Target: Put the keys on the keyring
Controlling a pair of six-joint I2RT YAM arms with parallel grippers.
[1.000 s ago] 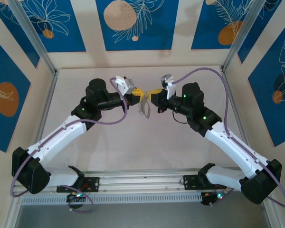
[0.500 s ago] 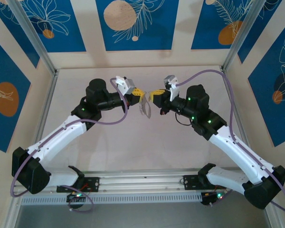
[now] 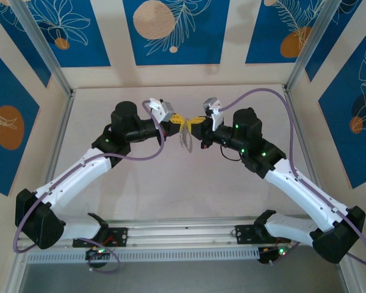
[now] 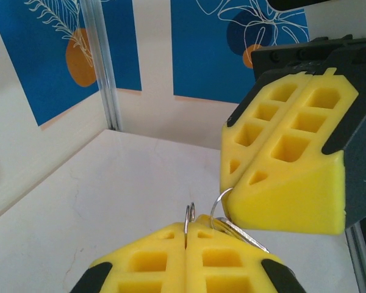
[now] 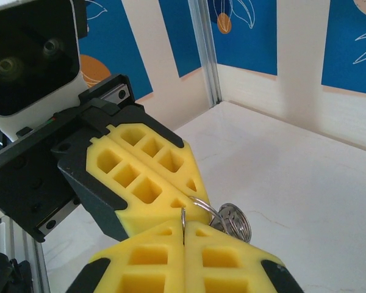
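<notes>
Top external: you look down from above and behind the arm bases over the whole table (image 3: 140, 201). Wrist views: each looks close along its own fingers, with the left gripper (image 4: 186, 226) and right gripper (image 5: 183, 229) facing one another. Both share the spot where the two meet and, apparently, the keyring (image 4: 190, 212) wire.

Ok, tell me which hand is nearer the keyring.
Left. The left hand is shut on the keyring itself; the right hand meets it from the opposite side, its tips against a loop of the wire.
</notes>
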